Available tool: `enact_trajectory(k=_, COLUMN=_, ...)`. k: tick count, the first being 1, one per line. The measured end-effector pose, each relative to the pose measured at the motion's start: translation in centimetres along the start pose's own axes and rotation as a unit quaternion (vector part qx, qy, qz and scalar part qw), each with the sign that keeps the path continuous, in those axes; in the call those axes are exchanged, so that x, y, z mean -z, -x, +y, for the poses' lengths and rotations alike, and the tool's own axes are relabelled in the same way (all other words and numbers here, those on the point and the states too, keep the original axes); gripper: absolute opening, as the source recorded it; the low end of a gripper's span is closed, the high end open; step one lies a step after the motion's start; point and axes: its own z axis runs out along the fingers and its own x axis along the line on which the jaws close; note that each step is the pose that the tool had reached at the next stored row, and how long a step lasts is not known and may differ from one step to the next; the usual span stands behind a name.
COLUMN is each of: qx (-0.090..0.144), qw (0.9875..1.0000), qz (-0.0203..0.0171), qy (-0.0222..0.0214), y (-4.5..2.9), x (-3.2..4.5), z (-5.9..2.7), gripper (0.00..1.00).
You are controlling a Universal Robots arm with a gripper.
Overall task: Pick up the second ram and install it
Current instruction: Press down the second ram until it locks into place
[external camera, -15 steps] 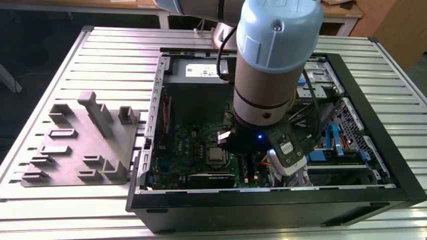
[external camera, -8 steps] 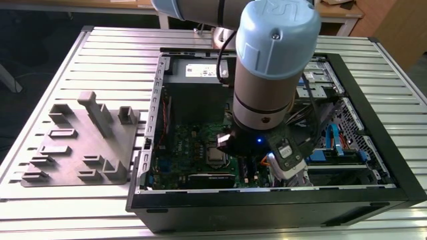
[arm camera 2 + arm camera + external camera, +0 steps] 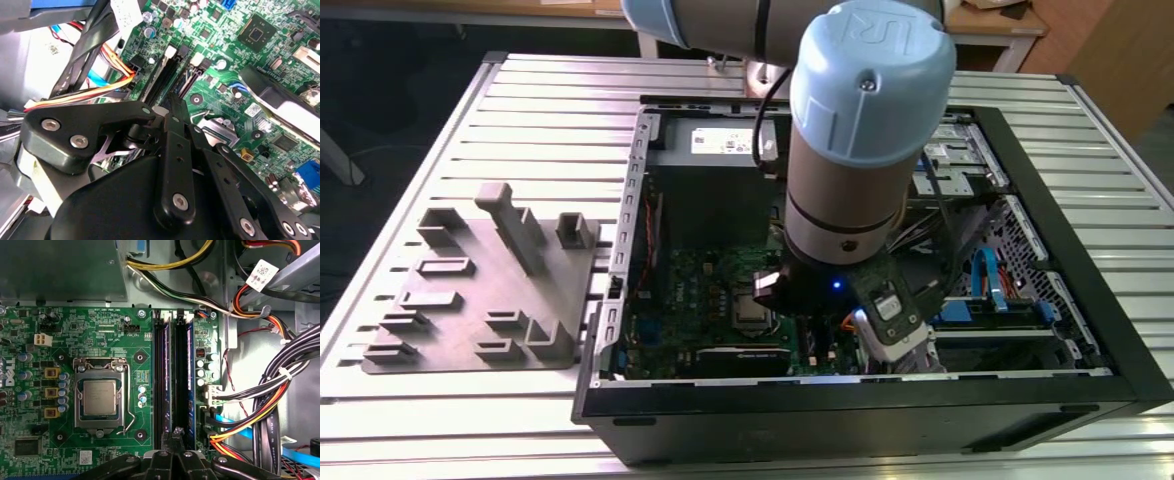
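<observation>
Grey plastic tray with upright blocks (image 3: 467,290), at the exterior view's left, on the slatted metal table (image 3: 547,100). Open black computer case (image 3: 854,410). Green motherboard (image 3: 100,335) with square silver processor (image 3: 98,397). Thin dark blue-green memory stick (image 3: 189,370), standing in a long black slot. Black gripper (image 3: 176,432), fingers (image 3: 172,107) clenched together, empty, just above the slots.

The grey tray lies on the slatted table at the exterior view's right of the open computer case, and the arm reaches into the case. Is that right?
No. The exterior view shows the grey tray at its left of the open computer case, not its right. It lies on the slatted table, and the arm reaches into the case.
</observation>
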Motion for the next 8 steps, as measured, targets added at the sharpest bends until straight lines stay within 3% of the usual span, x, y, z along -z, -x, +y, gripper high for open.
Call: enact_trajectory(k=8, qx=0.000, qw=1.0000, qz=-0.0001, qy=0.0004, y=-0.01, x=-0.18, z=0.00, gripper=0.07)
